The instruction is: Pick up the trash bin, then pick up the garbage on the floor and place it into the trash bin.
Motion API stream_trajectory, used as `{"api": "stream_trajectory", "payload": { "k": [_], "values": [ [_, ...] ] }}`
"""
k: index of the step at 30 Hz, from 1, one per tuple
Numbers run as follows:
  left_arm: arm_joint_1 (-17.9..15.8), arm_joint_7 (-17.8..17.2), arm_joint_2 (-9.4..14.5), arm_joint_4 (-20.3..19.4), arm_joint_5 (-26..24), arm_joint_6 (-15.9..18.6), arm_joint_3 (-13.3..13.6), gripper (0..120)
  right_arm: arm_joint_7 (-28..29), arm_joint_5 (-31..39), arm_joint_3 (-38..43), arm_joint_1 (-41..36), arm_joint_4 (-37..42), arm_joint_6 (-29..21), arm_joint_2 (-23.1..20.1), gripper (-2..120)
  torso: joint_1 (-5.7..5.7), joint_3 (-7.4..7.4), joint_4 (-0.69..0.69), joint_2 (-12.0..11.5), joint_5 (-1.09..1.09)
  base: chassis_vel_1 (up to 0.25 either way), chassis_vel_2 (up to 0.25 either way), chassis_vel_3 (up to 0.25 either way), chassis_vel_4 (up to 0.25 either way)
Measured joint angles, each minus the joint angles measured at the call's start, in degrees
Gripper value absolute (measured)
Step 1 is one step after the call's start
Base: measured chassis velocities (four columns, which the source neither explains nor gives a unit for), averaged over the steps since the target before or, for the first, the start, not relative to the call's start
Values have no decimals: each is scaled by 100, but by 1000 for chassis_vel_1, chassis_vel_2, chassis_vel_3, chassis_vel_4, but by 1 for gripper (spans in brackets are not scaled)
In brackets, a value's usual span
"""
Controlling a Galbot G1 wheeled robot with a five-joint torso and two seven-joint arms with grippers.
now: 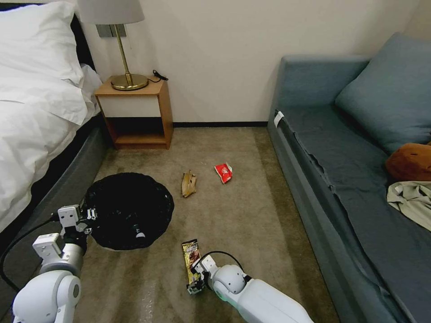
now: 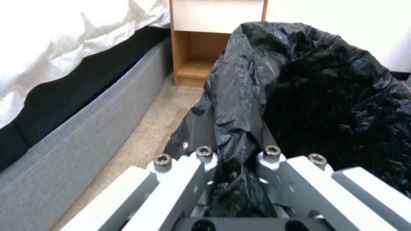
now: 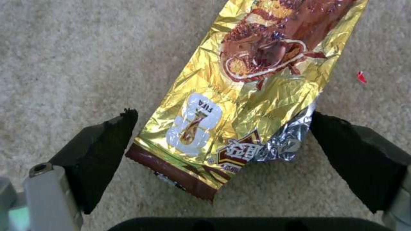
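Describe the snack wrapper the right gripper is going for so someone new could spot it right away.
Start at the black trash bin on the left and look to the carpet just right of it, nearest the robot. The snack wrapper lies flat between the open fingers of the right gripper. Unlike the tan scrap and red packet farther off, it is long, shiny gold and brown.

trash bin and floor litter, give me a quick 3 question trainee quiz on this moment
1. True or false: the left gripper is shut on the trash bin liner.
2. What lies between the right gripper jaws?
A. red packet
B. gold snack wrapper
C. tan paper scrap
3. Fill in: the right jaws are ____ around it, on the carpet.

Key: 1 true; 2 B; 3 open
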Motion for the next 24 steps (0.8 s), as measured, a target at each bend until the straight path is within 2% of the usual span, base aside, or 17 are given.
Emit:
{"api": "stream_trajectory", "payload": {
  "k": [19, 24],
  "values": [
    [-47, 30, 12, 90, 15, -50, 22, 4, -83, 101, 66, 91, -90, 125, 15, 99, 0, 0, 0, 0, 0, 0, 0, 0, 0],
    [-65, 36, 19, 119, 23, -73, 25, 4, -193, 91, 77, 92, -129, 156, 14, 86, 0, 0, 0, 0, 0, 0, 0, 0, 0]
  ]
}}
